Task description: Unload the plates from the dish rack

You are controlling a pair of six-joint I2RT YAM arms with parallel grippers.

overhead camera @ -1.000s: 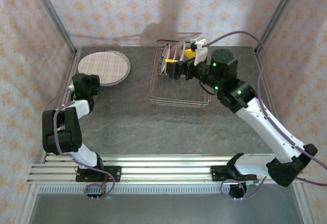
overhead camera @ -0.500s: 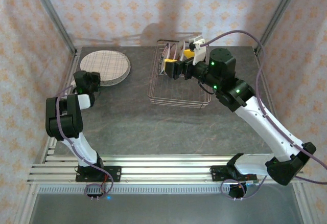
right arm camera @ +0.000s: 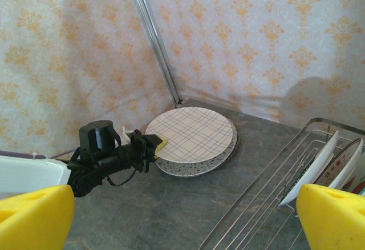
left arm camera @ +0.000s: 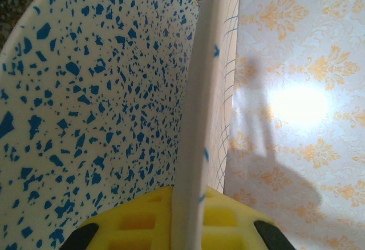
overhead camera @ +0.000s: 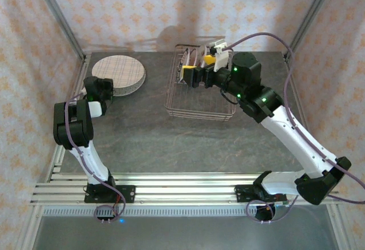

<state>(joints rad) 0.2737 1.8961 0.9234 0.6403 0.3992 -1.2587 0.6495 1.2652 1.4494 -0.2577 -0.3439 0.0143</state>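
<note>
A plaid-lined plate [overhead camera: 118,70] lies on a blue-speckled plate [overhead camera: 134,85] at the table's back left. My left gripper [overhead camera: 107,91] is shut on the plaid plate's near rim [left arm camera: 197,119], which runs between its yellow pads; the speckled plate [left arm camera: 97,107] lies under it. The right wrist view shows that grip at the plaid plate [right arm camera: 191,133]. My right gripper [overhead camera: 197,67] hangs open over the dish rack [overhead camera: 199,106], its pads [right arm camera: 34,218] wide apart and holding nothing. Several plates [right arm camera: 319,161] stand on edge at the rack's back end [overhead camera: 193,56].
Patterned walls and metal corner posts [right arm camera: 154,39] close in the back and sides. The dark table [overhead camera: 148,136] stretches between the stacked plates and the rack. The rack's near half [right arm camera: 256,216] is bare wire.
The left arm has come down a little while its gripper stays on the plaid plate's rim. The right gripper has hardly moved.
</note>
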